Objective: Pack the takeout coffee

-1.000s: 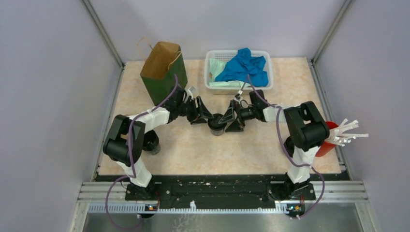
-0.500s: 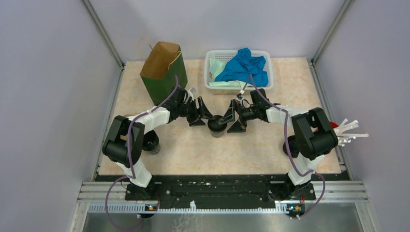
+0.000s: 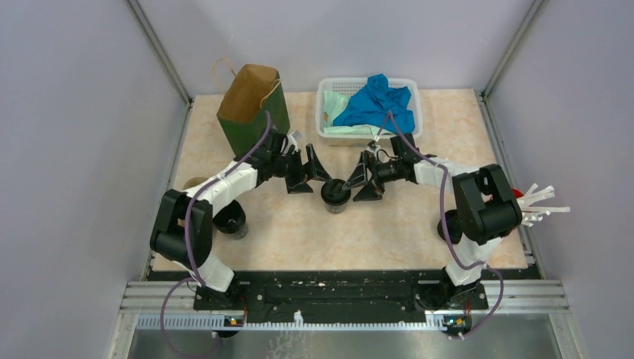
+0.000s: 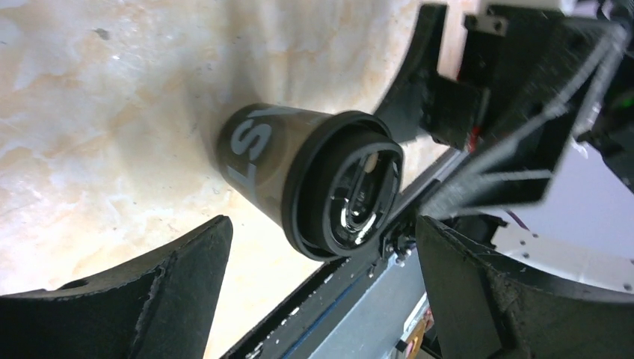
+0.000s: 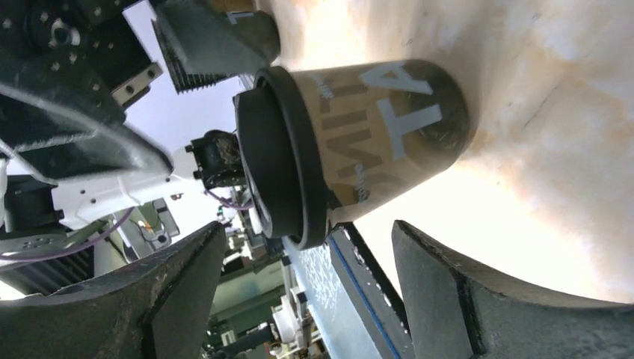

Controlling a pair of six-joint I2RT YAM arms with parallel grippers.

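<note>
A takeout coffee (image 3: pixel 336 196), a see-through, brownish cup with a black ridged lid, stands upright mid-table. My left gripper (image 3: pixel 317 179) is open just left of it, and my right gripper (image 3: pixel 358 183) is open just right of it. Neither touches it. In the left wrist view the cup (image 4: pixel 258 153) sits ahead of the open left gripper (image 4: pixel 321 228), with the right gripper's fingers (image 4: pixel 516 172) beyond. In the right wrist view the cup (image 5: pixel 381 127) stands ahead of the open right gripper (image 5: pixel 308 232). A second cup (image 3: pixel 232 219) stands by the left arm.
A green and brown paper bag (image 3: pixel 251 108) stands open at the back left. A white basket (image 3: pixel 326 112) with blue cloth is at the back centre. A red cup with white sticks (image 3: pixel 516 206) is at the right edge. A tan piece (image 3: pixel 196 182) shows behind the left arm.
Both grippers have risen a little beside the middle cup. The right arm's elbow has swung to the right. The cup has stayed put.
</note>
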